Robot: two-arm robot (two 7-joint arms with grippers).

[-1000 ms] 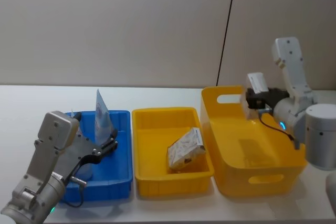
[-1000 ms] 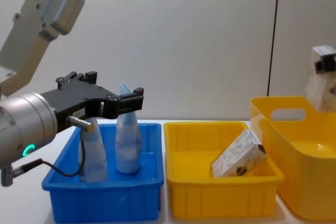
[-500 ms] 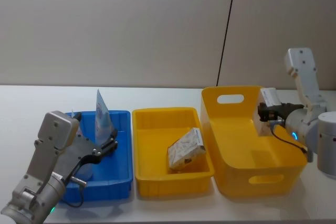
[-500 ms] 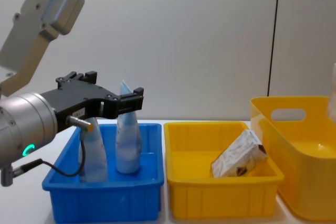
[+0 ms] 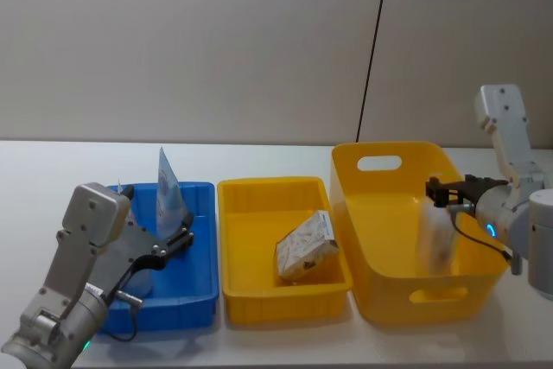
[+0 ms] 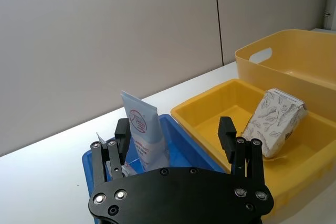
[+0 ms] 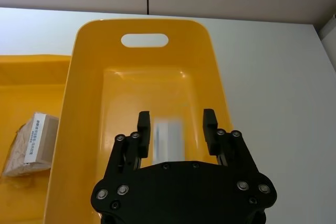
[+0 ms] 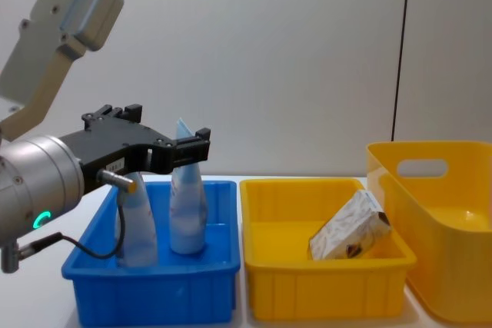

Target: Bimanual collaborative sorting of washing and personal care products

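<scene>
Hovering over the tall yellow bin (image 5: 380, 300), right gripper (image 5: 435, 189) has its fingers spread and empty, blurry pale product (image 5: 435, 235) below; left gripper (image 6: 175, 129) same, spread empty beside 2 tubes (image 8: 187, 205)

The head view looks forward and down on the table (image 5: 52, 166), taking in the blue bin (image 5: 173, 313), yellow tray (image 5: 285, 308) and yellow basket (image 5: 389, 300) in one row. The chest view, low at the table's front edge, sees all three side-on. The left wrist view looks close over the left gripper (image 6: 175, 129) at bin and tray. The right wrist view looks past the right gripper (image 7: 177, 116) down into the basket.
</scene>
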